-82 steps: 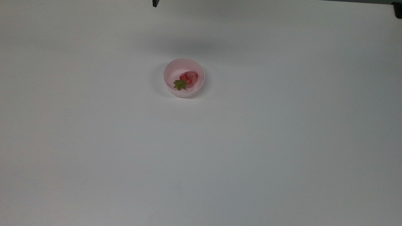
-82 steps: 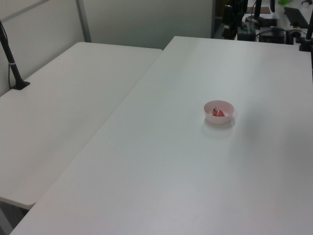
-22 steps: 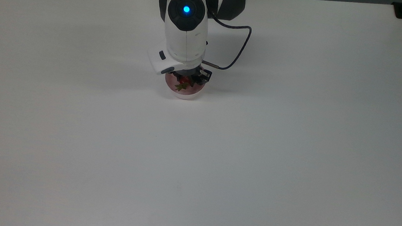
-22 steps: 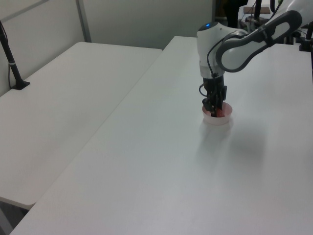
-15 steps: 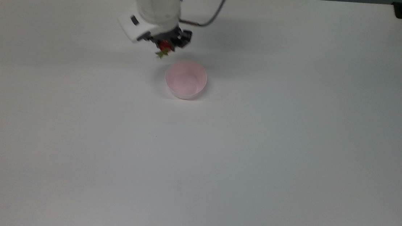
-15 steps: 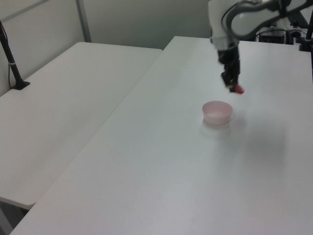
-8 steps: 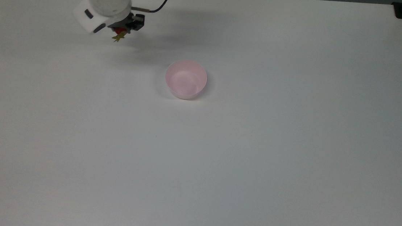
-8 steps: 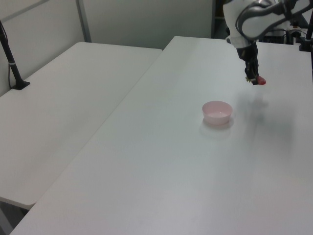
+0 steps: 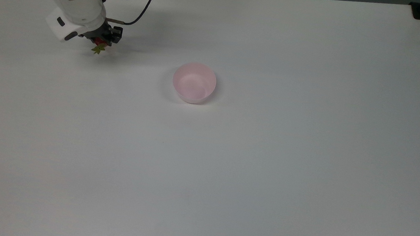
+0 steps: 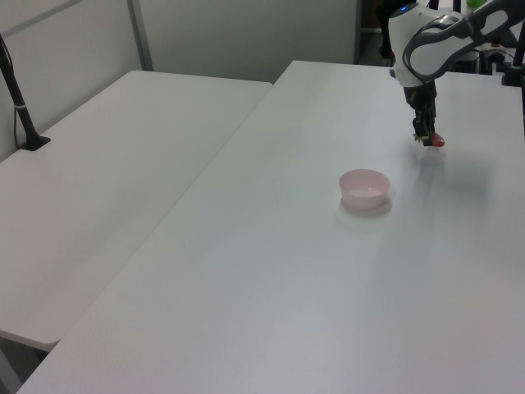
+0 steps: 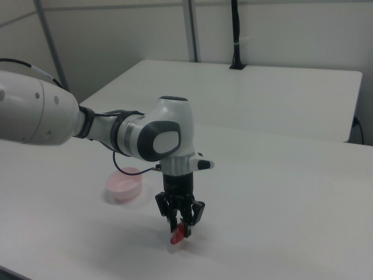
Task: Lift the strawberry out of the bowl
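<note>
Right view: nearest the camera, the fingers point(image 11: 182, 224) pinch the strawberry point(image 11: 176, 237) just above the white worktop point(image 11: 274, 227). Farther back, well apart, the pink bowl point(image 11: 125, 184) sits with nothing inside it.

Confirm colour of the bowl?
Pale pink, plain with no pattern. The bowl shows best in the top view, sitting empty on the white table.

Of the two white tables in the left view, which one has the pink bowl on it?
The table on the left view's right, where the bowl sits and the gripper holds the strawberry. The other table carries a black post.
</note>
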Tool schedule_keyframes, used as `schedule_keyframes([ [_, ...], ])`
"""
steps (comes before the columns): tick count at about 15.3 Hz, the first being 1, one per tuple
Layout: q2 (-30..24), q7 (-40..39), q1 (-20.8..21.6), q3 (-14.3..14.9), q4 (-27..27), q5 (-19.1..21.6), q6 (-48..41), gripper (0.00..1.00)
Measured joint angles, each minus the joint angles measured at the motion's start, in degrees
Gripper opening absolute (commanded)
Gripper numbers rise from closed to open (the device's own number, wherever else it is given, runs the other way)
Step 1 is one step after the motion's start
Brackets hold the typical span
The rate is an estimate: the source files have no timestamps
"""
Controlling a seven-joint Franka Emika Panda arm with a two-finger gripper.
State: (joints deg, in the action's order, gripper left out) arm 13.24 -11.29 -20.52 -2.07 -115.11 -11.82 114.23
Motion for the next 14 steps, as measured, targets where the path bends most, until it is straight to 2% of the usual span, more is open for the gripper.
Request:
schedule_keyframes([
  [7, 0.2, 0.2, 1.2, -0.3, 1.8, 0.0, -1.1, 1.00],
  [10, -2.0, 1.2, 3.2, -0.5, 7.8, 0.9, -8.9, 1.00],
  [14, -6.9, 1.5, 7.3, -0.8, 17.1, 4.9, -20.6, 1.00],
])
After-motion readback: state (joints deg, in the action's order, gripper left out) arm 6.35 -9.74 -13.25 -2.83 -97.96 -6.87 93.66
